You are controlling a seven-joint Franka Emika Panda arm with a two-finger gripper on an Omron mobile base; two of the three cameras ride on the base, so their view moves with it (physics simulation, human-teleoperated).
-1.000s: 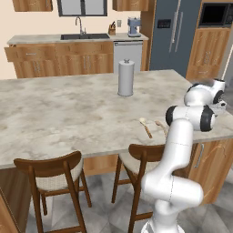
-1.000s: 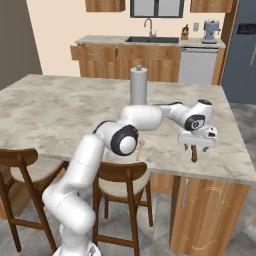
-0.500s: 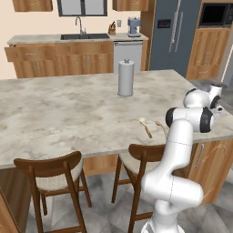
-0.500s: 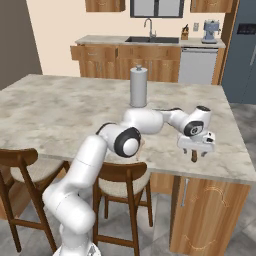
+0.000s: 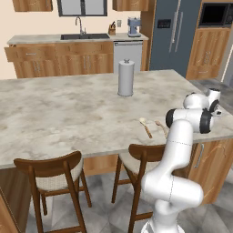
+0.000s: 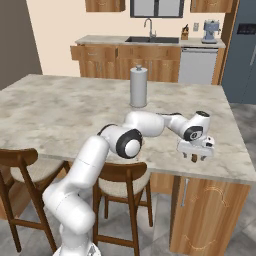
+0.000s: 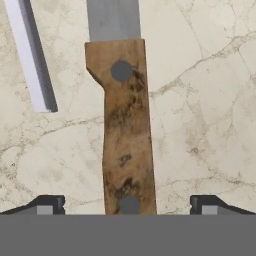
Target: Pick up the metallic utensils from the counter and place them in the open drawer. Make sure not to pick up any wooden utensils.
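A knife [image 7: 125, 125] with a grey blade and a mottled brown handle lies on the marbled counter [image 7: 210, 100], directly below my gripper [image 7: 127, 205]. Its handle runs midway between the two fingertips [image 7: 46, 205], which stand wide apart and touch nothing. A thin silver utensil [image 7: 32, 55] lies beside the blade. In the right base view my gripper [image 6: 199, 157] points down just above the counter [image 6: 60, 110] near its right edge, open. Two tan wooden spoons [image 5: 145, 127] [image 5: 160, 128] lie to the left of the arm. The drawer is out of view.
A tall grey canister [image 5: 126, 78] stands at the middle of the counter's far side. Two wooden chairs [image 5: 50, 168] [image 5: 141, 154] are tucked under the near edge. The counter's right edge [image 6: 240, 165] is close to the gripper.
The hand has come down a little toward the counter over the knife. Its jaws have stayed wide open.
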